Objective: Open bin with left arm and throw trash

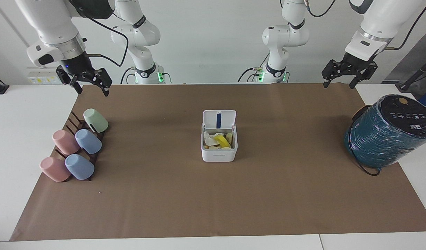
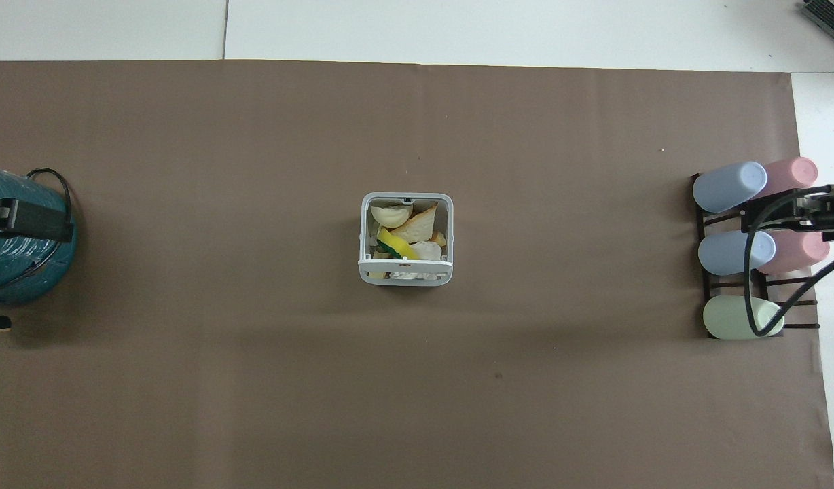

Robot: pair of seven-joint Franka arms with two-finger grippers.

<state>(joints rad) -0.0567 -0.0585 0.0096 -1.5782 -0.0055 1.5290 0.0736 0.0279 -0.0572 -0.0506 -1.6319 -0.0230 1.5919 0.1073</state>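
I see the small white square plastic bin [image 1: 219, 148] standing in the middle of the brown paper sheet [image 1: 275, 201] that covers the desk [image 1: 22, 121], its hinged lid [image 1: 219, 119] tipped upright on the side nearer the robots, blue strip showing. Inside lies the trash [image 1: 218, 140]: pale cream and yellow crumpled scraps filling the box.

My left gripper [image 1: 349, 75] hangs in the air over the sheet's edge at the left arm's end of the desk, above the big teal wrapped cylinder [image 1: 386, 132]; its jaws are spread apart and hold nothing. My right gripper [image 1: 90, 84] hangs over the sheet's corner at the right arm's end, above the dark rack [image 1: 76, 121] of pastel cups [image 1: 88, 141]; its jaws are likewise spread and empty.
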